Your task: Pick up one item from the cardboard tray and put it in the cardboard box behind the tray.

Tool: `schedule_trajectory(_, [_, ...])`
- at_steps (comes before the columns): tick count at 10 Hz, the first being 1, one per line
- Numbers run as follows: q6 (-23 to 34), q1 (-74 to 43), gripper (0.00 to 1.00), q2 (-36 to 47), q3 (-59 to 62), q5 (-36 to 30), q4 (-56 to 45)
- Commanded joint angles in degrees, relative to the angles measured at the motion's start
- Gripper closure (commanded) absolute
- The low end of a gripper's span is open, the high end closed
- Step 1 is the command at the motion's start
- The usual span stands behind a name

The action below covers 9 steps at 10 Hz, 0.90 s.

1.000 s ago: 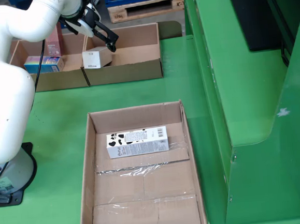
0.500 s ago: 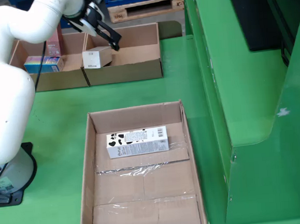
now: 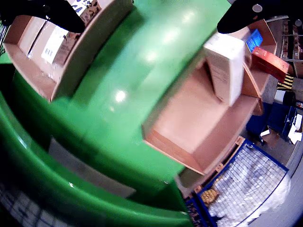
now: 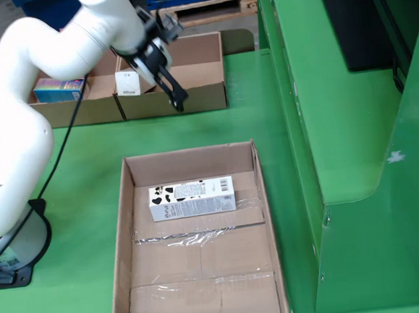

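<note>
1. The tray [image 4: 197,273] is seen near, with one carton [image 4: 192,198] lying flat at its far end.
2. The box [image 4: 190,98] stands far, holding a white pack [image 4: 125,83].
3. The gripper [image 4: 174,94] hangs empty, jaws spread wide, over the box's near wall; a snag there is judged possible.

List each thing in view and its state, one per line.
Gripper: empty, over the box's front wall; open or shut unclear.
White carton: lying tilted in the right box.
Cow-print carton: lying flat in the tray.
Colourful carton: lying in the left box.
</note>
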<state>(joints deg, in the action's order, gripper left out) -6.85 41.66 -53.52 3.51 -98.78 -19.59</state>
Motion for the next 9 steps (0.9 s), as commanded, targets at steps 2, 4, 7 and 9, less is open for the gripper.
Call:
schedule_trajectory(2, [5.5,-23.0,0.00,-9.4,46.3,-5.1,-29.7])
schedule_trajectory(4, [8.6,-32.4,0.00,-10.8,53.4,-7.3,-36.5])
schedule_trajectory(7, [12.1,-41.8,0.00,-9.1,58.4,-9.0,-43.8])
schedule_trajectory(9, [13.8,-45.8,0.00,-5.8,58.9,-9.7,-47.9])
